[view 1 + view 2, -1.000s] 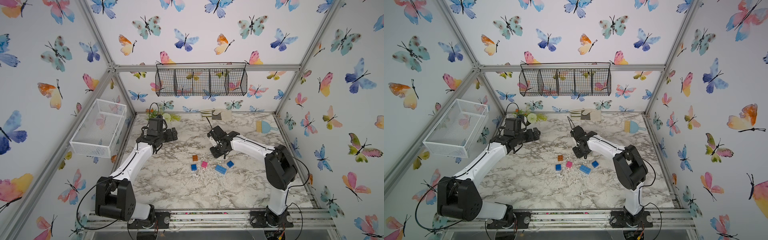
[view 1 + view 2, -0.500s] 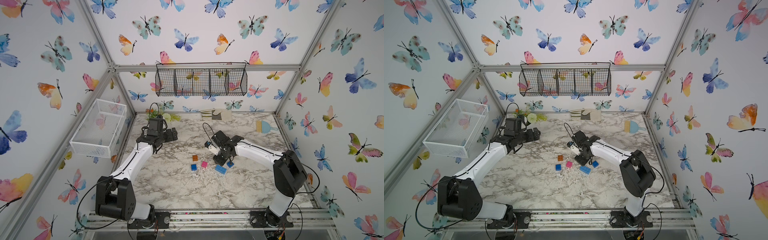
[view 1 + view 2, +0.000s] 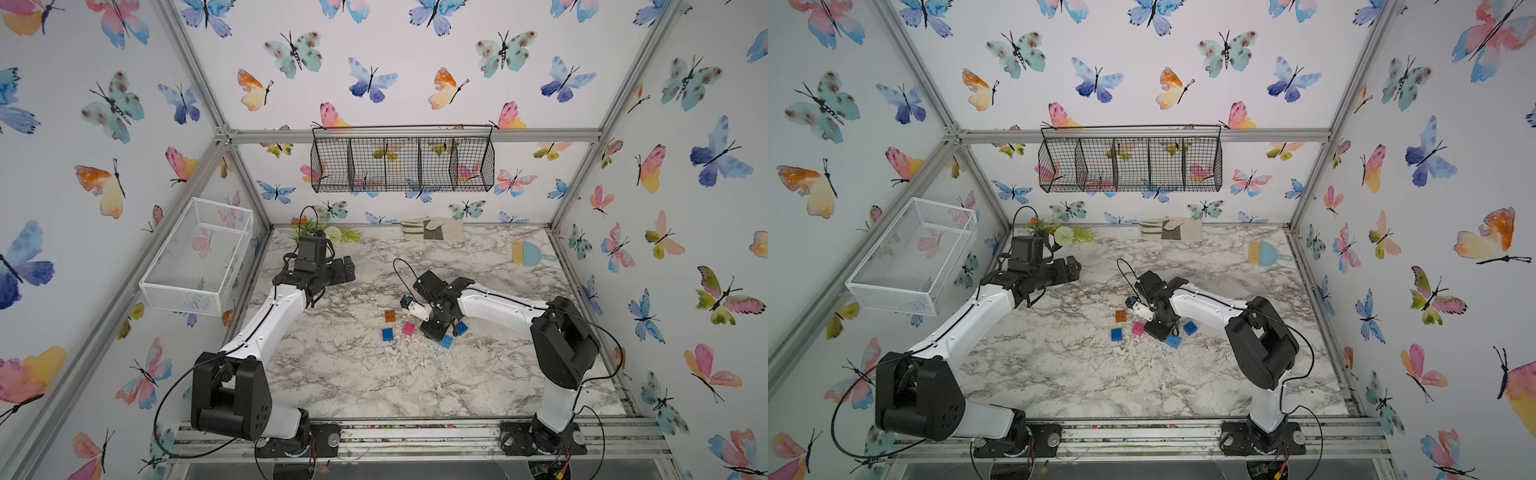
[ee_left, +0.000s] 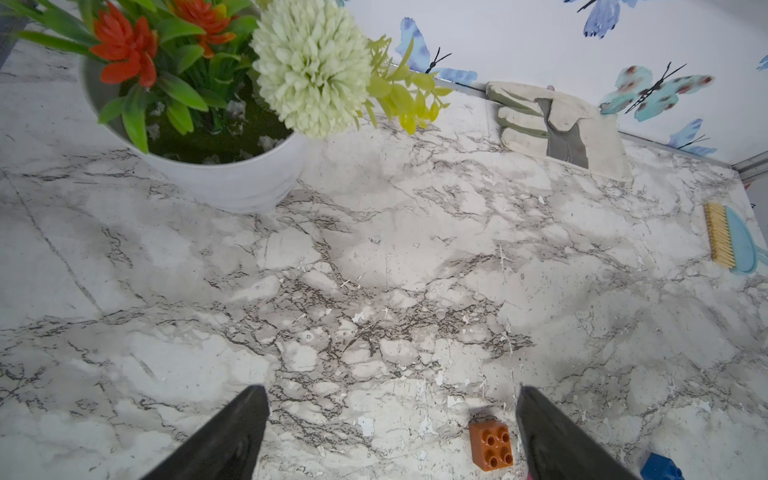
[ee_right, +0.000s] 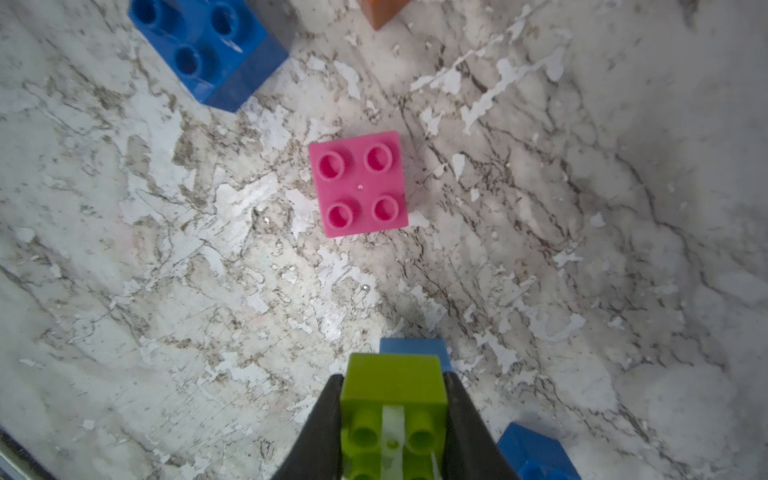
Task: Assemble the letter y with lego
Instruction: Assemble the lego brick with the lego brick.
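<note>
Mid-table on the grey-veined marble tabletop (image 3: 332, 374), the lego is unjoined; no letter y yet. Left gripper (image 4: 390, 390), far left, has its jaws apart and empty. Right gripper (image 5: 392, 377) is clamped on the square lime green brick (image 5: 374, 386), just above the longer light blue brick (image 5: 415, 347). The green brick should probably be squared over one end's studs and pressed straight down. The pink square brick (image 5: 359, 183), orange square brick (image 4: 491, 444) and dark blue square bricks (image 5: 203, 45) lie apart nearby.
</note>
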Available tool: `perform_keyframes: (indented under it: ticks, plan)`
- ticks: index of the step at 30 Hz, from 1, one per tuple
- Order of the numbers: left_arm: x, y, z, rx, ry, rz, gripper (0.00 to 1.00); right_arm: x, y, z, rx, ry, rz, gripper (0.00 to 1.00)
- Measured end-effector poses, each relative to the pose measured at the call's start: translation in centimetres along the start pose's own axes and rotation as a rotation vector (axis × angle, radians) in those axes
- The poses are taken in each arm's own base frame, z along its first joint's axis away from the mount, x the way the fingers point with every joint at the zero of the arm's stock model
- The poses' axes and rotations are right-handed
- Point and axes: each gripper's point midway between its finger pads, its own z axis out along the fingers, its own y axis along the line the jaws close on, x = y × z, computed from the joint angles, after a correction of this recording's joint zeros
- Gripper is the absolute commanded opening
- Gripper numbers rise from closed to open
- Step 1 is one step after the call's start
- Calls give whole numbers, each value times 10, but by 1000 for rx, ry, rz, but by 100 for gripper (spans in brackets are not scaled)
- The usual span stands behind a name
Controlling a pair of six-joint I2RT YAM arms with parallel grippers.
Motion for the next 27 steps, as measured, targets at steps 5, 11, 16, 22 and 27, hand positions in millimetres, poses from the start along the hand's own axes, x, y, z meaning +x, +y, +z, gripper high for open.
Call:
perform_keyframes:
  ticks: [5, 11, 16, 22, 27]
  plan:
    - [0, 0, 0, -1, 1, 0, 94, 3, -1, 2, 8, 15, 1, 2]
    - [1, 0, 0, -1, 3, -1, 94, 5, -4, 9, 20, 35, 1, 2]
    - [2, 1, 1, -2, 7, -3, 94, 4, -6, 10, 27, 29, 1, 2]
    - [3, 1, 4, -5, 15, -5, 94, 3, -6, 12, 31, 25, 2, 2]
    - [4, 2, 4, -7, 17, -7, 94, 2, -6, 13, 30, 25, 2, 2]
